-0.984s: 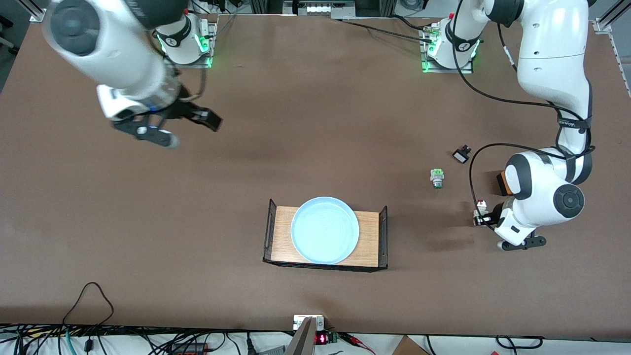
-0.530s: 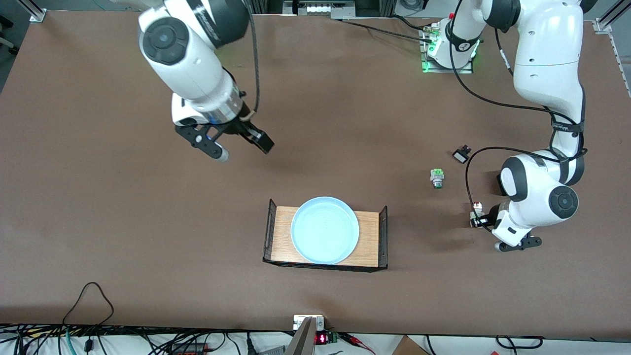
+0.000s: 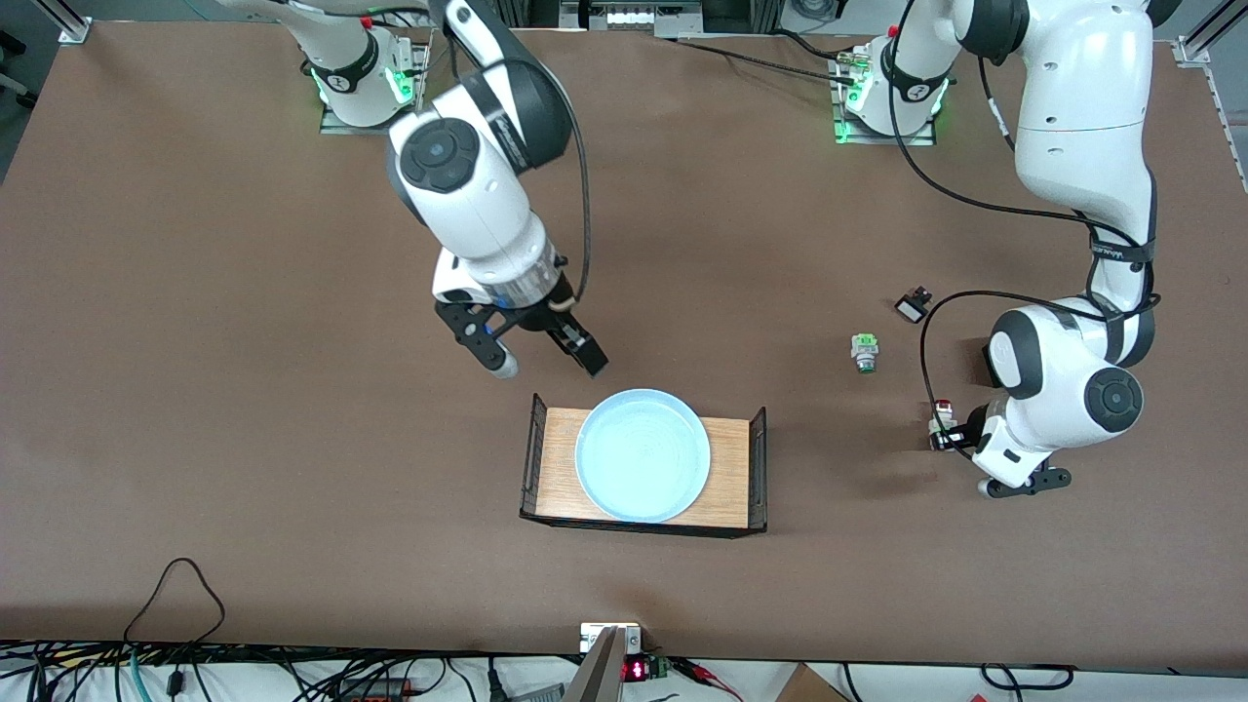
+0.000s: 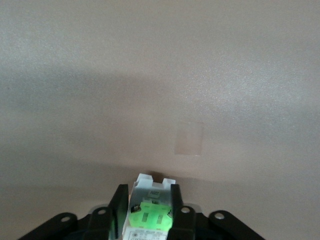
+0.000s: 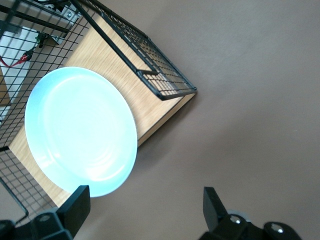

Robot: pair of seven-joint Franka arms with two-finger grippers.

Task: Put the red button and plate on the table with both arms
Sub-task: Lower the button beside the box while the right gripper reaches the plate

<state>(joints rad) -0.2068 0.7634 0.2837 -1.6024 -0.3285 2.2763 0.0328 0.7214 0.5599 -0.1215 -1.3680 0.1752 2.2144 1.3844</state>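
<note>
On the worktop toward the left arm's end sat the red button, low between the fingers of the left gripper. Left wrist view showed the two fingers flanking its whitish body and green contact block, touching or nearly so; a firm grip versus just letting go, cannot tell. Button looked down on the brown surface, so its placement read as done or nearly done; judged next move for that arm: spread the fingers fully and lift straight up without knocking the switch over.

Light-blue plate lay flat on the wooden tray with black wire ends, near the middle and nearer the front camera than the other parts. Right gripper hovered over bare worktop just beside the tray's edge farthest from that camera, fingers spread wide, holding nothing; right wrist view had the plate's rim just ahead of the fingers. Step in hand: approach for the plate pick. Next move likely calls for coming down over the rim, pinching it, clearing the wire end, then setting it on open worktop.

Also there: a green-tipped switch, a small black part and an orange box partly hidden by the left arm. Worktop matte brown, flat. Cables ran along the edge nearest the camera.
</note>
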